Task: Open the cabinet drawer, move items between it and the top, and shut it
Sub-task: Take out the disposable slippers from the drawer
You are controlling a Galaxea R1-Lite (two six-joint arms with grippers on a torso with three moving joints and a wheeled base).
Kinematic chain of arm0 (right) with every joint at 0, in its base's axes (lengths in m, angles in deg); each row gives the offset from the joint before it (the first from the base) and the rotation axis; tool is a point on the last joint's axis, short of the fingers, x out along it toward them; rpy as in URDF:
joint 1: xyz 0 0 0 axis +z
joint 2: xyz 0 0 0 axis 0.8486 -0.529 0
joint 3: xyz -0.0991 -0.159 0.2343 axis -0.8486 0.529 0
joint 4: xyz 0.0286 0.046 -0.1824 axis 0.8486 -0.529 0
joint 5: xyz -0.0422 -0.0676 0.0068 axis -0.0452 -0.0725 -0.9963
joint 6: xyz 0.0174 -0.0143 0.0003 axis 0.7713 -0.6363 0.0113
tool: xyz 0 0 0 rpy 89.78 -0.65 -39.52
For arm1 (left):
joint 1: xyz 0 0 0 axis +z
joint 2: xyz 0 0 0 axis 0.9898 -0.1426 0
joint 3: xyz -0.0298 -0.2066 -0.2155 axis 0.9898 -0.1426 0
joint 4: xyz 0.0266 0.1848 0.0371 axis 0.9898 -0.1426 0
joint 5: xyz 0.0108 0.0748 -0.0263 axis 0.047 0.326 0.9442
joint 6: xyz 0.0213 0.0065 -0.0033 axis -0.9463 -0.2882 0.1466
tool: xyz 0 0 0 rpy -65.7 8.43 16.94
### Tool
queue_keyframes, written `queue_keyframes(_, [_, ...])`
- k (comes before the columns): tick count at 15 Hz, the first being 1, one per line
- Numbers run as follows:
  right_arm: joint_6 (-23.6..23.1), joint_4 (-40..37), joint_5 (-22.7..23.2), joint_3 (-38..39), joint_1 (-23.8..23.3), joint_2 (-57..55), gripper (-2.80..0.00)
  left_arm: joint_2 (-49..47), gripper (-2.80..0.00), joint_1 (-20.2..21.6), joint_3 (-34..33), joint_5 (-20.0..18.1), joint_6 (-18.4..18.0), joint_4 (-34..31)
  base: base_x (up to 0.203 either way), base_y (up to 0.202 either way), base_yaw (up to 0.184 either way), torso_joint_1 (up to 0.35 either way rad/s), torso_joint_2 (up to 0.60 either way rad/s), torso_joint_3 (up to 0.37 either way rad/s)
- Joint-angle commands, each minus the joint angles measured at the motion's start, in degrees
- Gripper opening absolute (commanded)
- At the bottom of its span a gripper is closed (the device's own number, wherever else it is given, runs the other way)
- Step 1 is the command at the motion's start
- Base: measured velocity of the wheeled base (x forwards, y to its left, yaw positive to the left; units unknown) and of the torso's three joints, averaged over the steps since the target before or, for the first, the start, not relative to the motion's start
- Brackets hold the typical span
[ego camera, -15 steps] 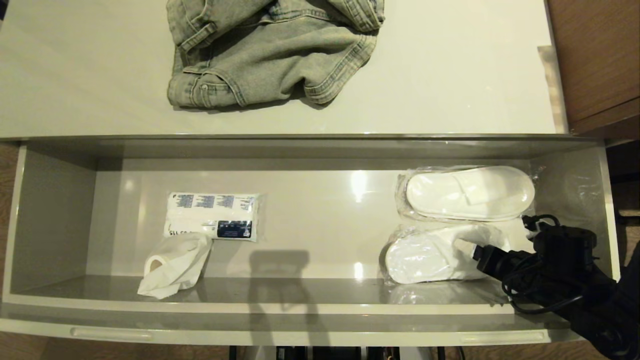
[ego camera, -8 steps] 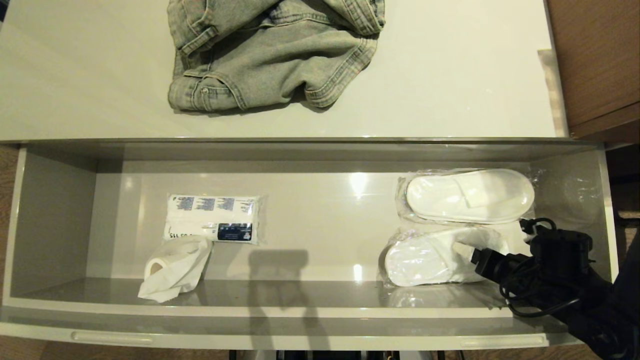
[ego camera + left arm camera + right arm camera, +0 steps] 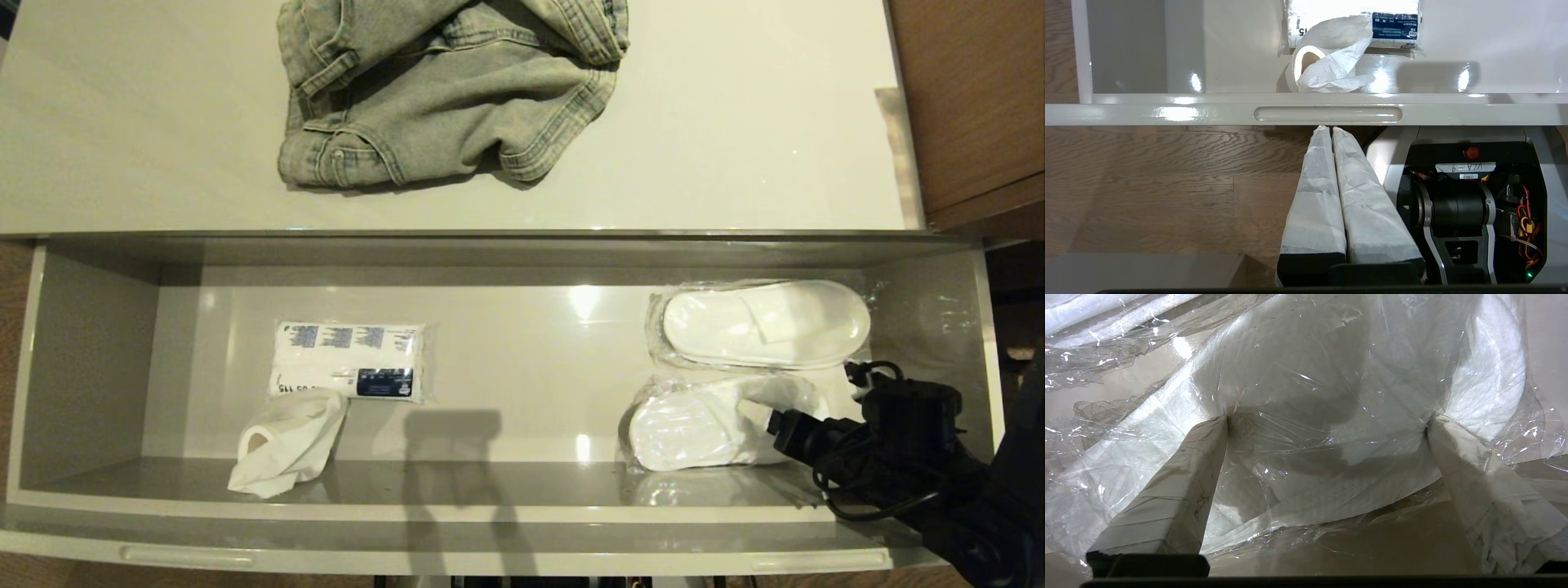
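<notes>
Drawer is pulled fully out. Right gripper is down inside at its right end, fingers spread wide, both tips pressing into the clear bag of the nearer slipper pack. The pack spans the gap between the fingers, not clamped. In the head view the right gripper sits at that pack's right end. The second slipper pack lies just past the fingertips, touching the nearer one along its far edge.

Well off to the side of the fingers, toward the drawer's left half: blue-printed tissue pack flat on the drawer floor, crumpled white tissue roll touching its near corner.

Cabinet surface beyond the drawer carries only folded jeans, no slipper packs.

Left gripper hangs outside, below the drawer front, fingers pressed together, tips just under the recessed handle, holding nothing.
</notes>
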Motion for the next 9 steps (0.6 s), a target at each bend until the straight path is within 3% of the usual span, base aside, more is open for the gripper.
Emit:
queue_keyframes(1, [-0.3,-0.3,-0.1,-1.0,-0.8,-3.0,0.0,0.0,-2.8,0.0,0.0,0.0,0.0,0.0,0.0,0.0,0.0,0.0,0.0,0.0])
queue_keyframes(4, [-3.1,-5.5,0.0,-3.4,-1.4,-0.6,0.0,0.0,-2.8,0.0,-0.1,0.0,0.0,0.0,0.0,0.0,0.0,0.0,0.0,0.0])
queue_keyframes(9, [-12.0,-34.1,0.0,-15.6,-6.4,16.2,0.0,0.0,-2.8,0.0,-0.1,0.0,0.0,0.0,0.0,0.0,0.0,0.0,0.0,0.0])
